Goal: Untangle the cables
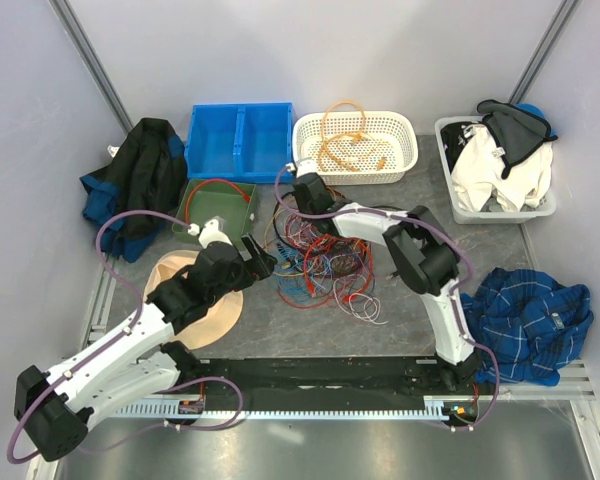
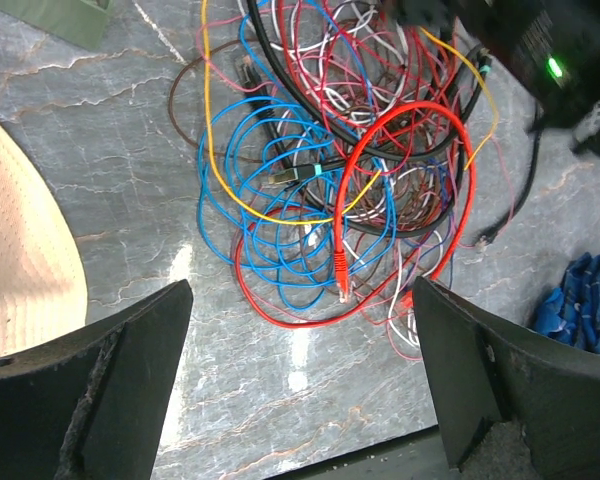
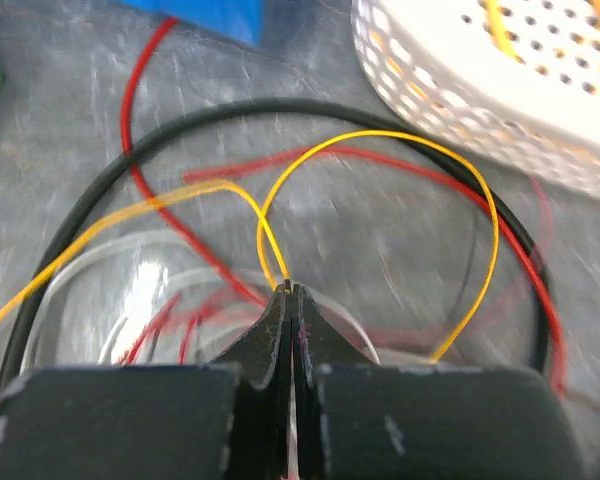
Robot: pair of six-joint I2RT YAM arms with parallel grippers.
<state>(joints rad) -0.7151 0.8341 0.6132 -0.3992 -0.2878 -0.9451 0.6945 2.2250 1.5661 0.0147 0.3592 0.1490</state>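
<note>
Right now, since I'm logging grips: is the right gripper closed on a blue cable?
No, in the right wrist view the right gripper pinches a thin yellow cable between shut jaws.

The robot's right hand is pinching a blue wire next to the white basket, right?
Not quite. The right gripper is pinching a yellow wire, not a blue one. It is next to the white basket. The right wrist view shows it.

cables (image 1: pixel 325 265) heaped centrally, white basket (image 1: pixel 380 175) close behind
</note>
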